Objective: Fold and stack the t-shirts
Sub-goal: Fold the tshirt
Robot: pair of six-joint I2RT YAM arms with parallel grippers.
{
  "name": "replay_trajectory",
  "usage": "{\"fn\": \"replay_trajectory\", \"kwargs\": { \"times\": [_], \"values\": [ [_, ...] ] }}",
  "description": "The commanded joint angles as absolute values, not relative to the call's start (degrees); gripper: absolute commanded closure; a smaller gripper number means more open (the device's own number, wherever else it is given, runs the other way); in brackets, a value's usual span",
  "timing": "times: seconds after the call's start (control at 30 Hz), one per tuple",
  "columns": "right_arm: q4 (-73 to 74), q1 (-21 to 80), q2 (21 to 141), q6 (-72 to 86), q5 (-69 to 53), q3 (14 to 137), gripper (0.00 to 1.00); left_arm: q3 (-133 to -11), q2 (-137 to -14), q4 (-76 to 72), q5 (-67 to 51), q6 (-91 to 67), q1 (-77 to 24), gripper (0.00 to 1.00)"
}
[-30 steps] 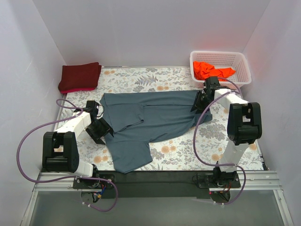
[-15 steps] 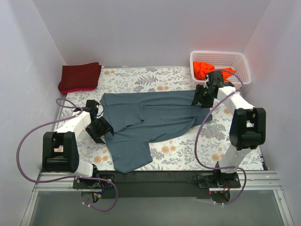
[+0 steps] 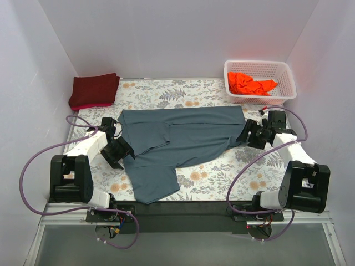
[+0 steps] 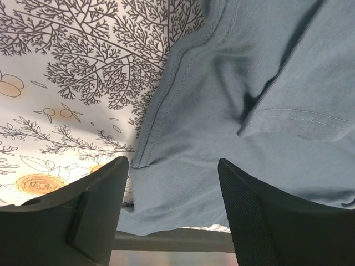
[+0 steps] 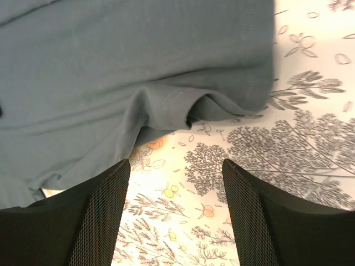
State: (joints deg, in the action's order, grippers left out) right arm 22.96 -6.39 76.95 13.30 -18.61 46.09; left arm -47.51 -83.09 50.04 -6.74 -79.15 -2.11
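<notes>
A slate blue-grey t-shirt point(image 3: 188, 136) lies spread across the middle of the floral table cloth, one part folded toward the near edge. My left gripper point(image 3: 121, 149) sits low at its left edge. In the left wrist view that gripper point(image 4: 173, 183) is open, with blue-grey fabric point(image 4: 249, 83) lying between and ahead of the fingers. My right gripper point(image 3: 249, 133) is just off the shirt's right edge. It stands open point(image 5: 176, 188) over bare cloth, the shirt's rumpled hem point(image 5: 166, 105) just ahead. A folded maroon t-shirt point(image 3: 94, 90) rests at the back left. An orange t-shirt point(image 3: 249, 83) lies crumpled in the basket.
A white lattice basket point(image 3: 285, 91) stands at the back right corner. White walls close in the table on three sides. The floral table cloth point(image 3: 216, 177) shows bare in front of the shirt and to its right. Purple cables loop beside both arm bases.
My right gripper has left the shirt's back right corner, opened, and swung right and toward the near side; the corner now lies flat. The left gripper stayed put and opened slightly.
</notes>
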Motion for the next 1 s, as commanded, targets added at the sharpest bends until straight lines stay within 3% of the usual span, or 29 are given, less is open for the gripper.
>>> {"fn": "replay_trajectory", "kwargs": {
  "times": [0.0, 0.63, 0.73, 0.97],
  "values": [
    [12.8, -6.9, 76.5, 13.8, -25.0, 44.0, 0.26, -49.2, -81.2, 49.6, -7.1, -78.3, -2.3, 0.35],
    [1.4, -6.2, 87.5, 15.7, -34.4, 44.0, 0.26, -48.3, -79.3, 49.5, -6.6, -78.6, -2.3, 0.32],
    [1.7, -5.9, 88.5, 16.1, -35.1, 43.5, 0.27, -48.4, -79.4, 49.2, -6.7, -78.6, -2.3, 0.27],
    [8.2, -5.9, 85.8, 15.6, -33.9, 43.1, 0.47, -48.5, -79.4, 48.9, -6.7, -78.5, -2.3, 0.2]
  ]
}}
